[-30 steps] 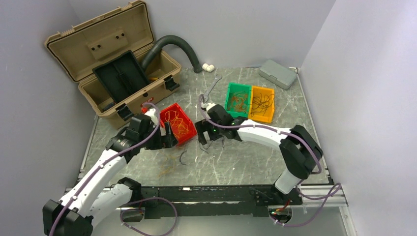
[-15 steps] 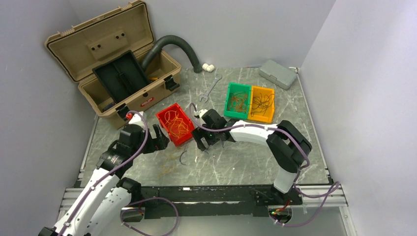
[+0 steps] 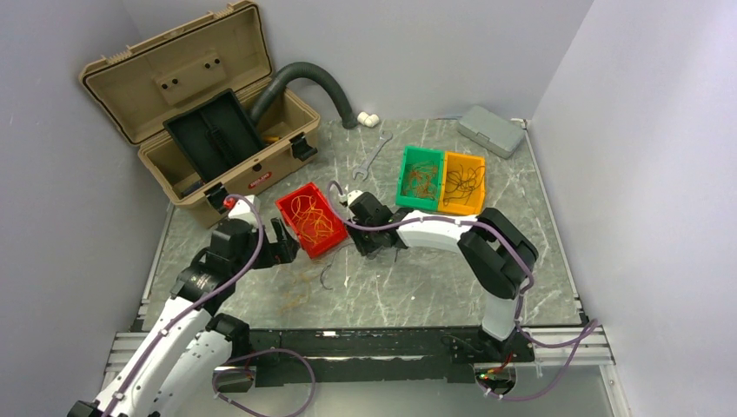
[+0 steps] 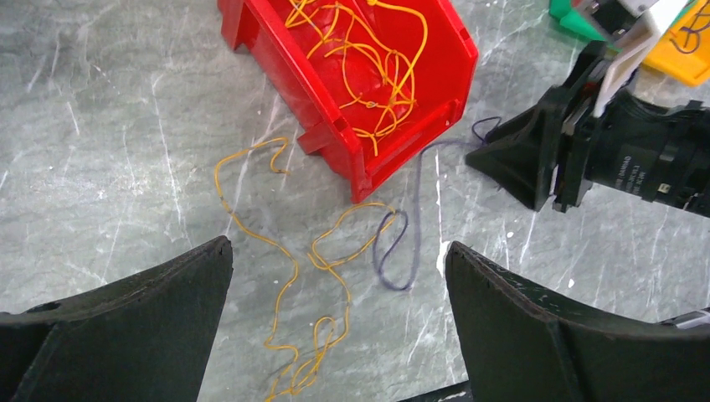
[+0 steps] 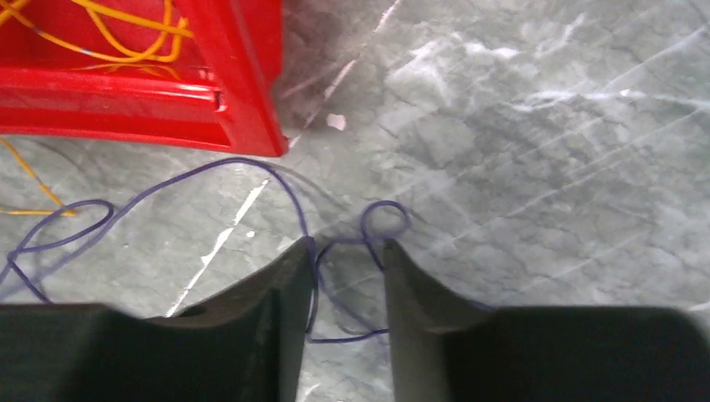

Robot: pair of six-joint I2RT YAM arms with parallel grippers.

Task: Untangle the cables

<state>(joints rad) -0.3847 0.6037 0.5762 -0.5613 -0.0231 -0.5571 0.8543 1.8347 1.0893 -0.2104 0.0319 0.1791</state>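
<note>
Right tool (image 5: pixel 345 248) is down on the tabletop (image 3: pixel 434 278), just beside the corner of the red bin (image 4: pixel 410 134). Jaws are part-way in with a narrow gap showing. A purple strand (image 5: pixel 243 160) crosses that gap, so it's straddled, not clamped. Left tool (image 4: pixel 336 251) is released, jaws wide, nothing in it, hovering over the loose orange strand (image 4: pixel 290 266).

Where the cables are:
- The orange strand and the purple one lie loose on the tabletop in front of the red bin. They cross near the purple loop. Can't tell which runs over which.
- More orange wires (image 4: pixel 368 59) are piled inside the red bin.
- The green bin (image 3: pixel 408 158) and orange bin (image 3: pixel 465 157) further back hold small heaps too.

Handling, my read:
- Hair-thin, near weightless and floppy, with no stiffness to push against.
- They lie flat on the stone, so the fingertips probably need to touch down and close fully, or the wire slips out.
- They snag easily, so a fast lift would likely drag the crossed orange strand along.

Where to take it: on the purple well clear of the crossing with the orange, like the looped runs between the right fingers now, and not on the small curl just ahead. Lift slowly, away from the orange.
</note>
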